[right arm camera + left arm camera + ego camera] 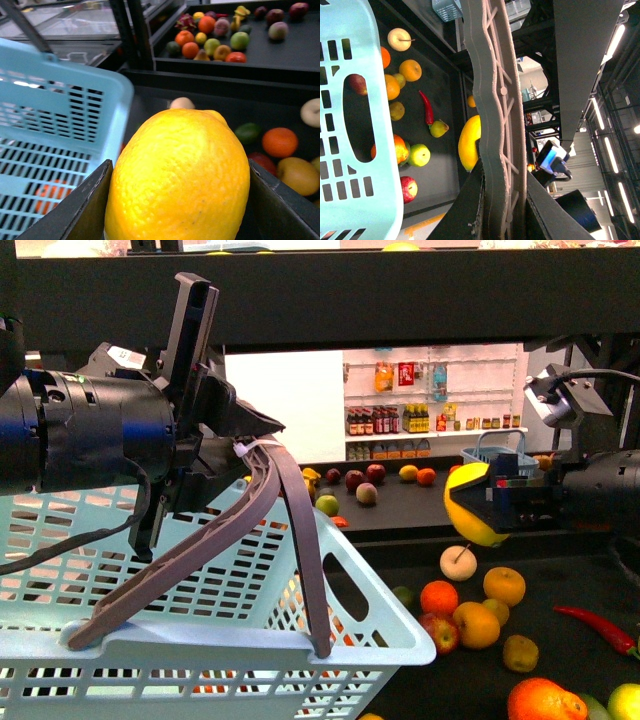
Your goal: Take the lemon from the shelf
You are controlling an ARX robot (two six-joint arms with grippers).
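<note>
Holding the lemon (462, 508) in the right gripper (490, 502), black fingers (75, 215) pressed against both sides of the bright, pebbled peel; held in the air off the decks, right of the basket (200, 640) and above the loose fruit. Gripping the grey-brown handle (200, 550) of that pale blue slotted basket in the left gripper (248, 440), clamped narrow round the top of the bar, near left in the front view; an orange-coloured fruit (50, 192) glimpsed through the slots, inside or behind impossible to tell.

Below the lemon, on the lower deck (580, 580) of the black shelf (300, 300): a pale cream fruit (458, 562) with a stem, an orange (438, 597) just beneath it, a red apple (440, 632) nearer, a long red chili (597, 628) off to the right. Overhead, a thick dark upper deck (450, 300) across the whole width; farther back, another dark deck (400, 502) scattered with apples and citrus.

Beyond that, a white wall with white shelving (430, 405) of bottles and jars, a small blue basket (500, 452) at its foot; labels there too small to read. Down the right side of the left wrist view, long strip lights (612, 50) among dark beams.
</note>
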